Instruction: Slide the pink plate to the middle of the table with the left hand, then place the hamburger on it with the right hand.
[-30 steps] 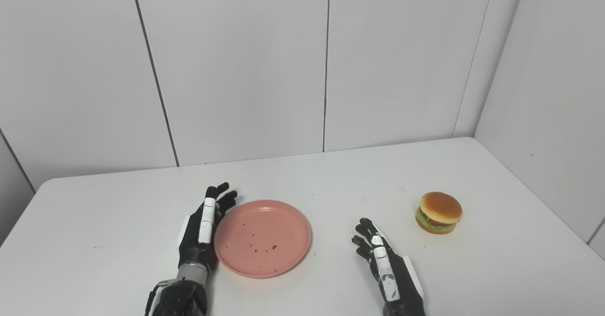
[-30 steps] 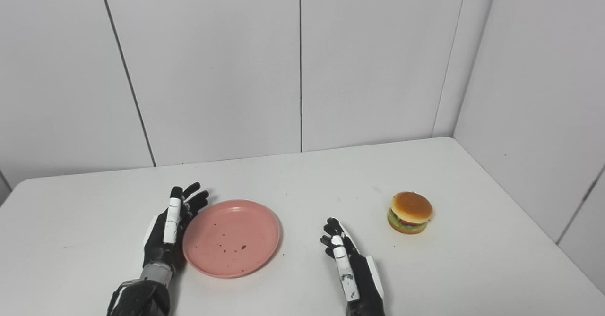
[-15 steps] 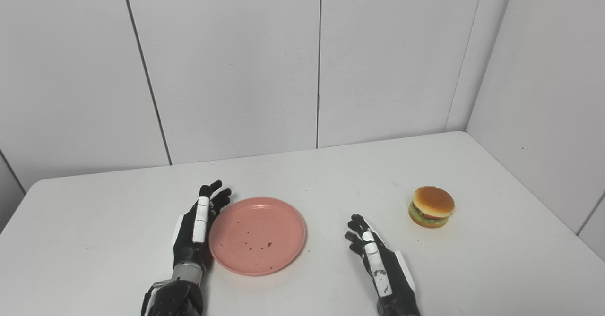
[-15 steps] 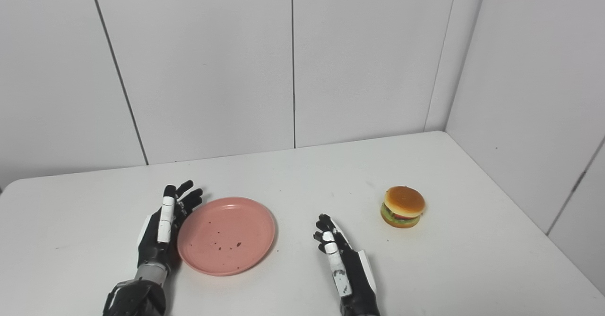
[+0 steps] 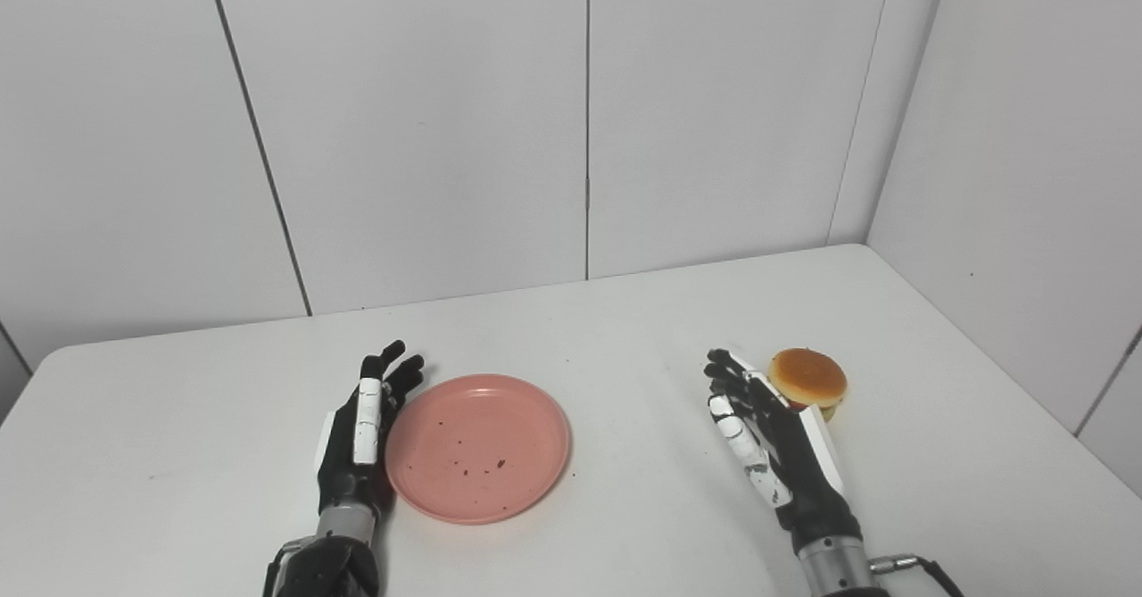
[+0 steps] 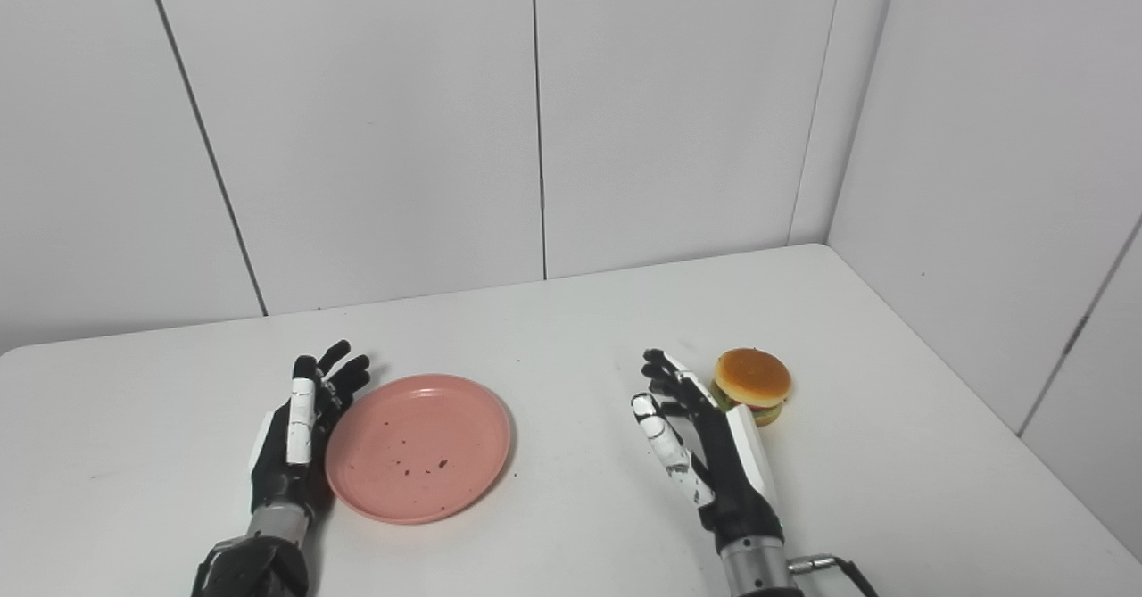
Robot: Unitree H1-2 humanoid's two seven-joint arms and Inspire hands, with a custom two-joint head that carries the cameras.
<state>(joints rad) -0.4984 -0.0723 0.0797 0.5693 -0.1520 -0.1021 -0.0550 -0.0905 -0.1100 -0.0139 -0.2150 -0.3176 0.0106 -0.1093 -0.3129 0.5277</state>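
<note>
The right robot hand [image 5: 774,432], released, sits just left of the hamburger [image 5: 808,377] at the bench's [image 5: 624,338] right; possibly touching. A sideways nudge could push it away. The left robot hand [image 5: 361,427], released, flanks the plate [image 5: 478,448].

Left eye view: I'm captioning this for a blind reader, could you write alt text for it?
A right robot hand, open, reaches beside a hamburger on a white table, not yet holding it. To the left, an open left robot hand rests against the edge of an empty pink plate flecked with dark specks.
</note>
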